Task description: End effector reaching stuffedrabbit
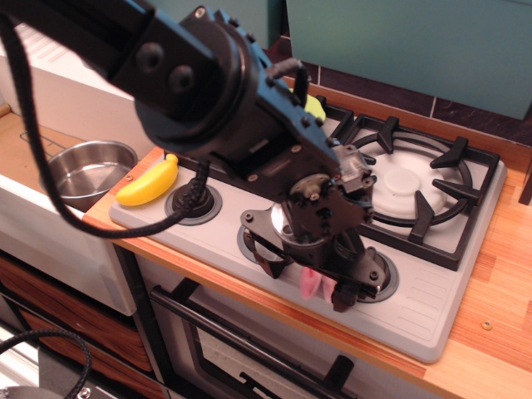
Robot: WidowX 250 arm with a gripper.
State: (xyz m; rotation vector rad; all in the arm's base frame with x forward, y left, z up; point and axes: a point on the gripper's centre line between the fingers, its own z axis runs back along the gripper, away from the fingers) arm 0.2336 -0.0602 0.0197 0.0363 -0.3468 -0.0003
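Note:
My black gripper (312, 274) hangs low over the front edge of the grey stove (432, 307), between the middle and right knobs. Its two dark fingers (349, 293) stand apart, one on each side of the stuffed rabbit (311, 286). Only the rabbit's pink legs show, dangling between the fingers. Its head and ears are hidden under the gripper body. The bulky arm with its cable comes in from the upper left.
A yellow banana (148, 184) lies at the stove's left edge by the left knob (193, 199). A steel pot (83, 170) sits in the sink on the left. A black burner grate (416, 179) is behind the gripper. A lime plate (314, 106) peeks out behind the arm.

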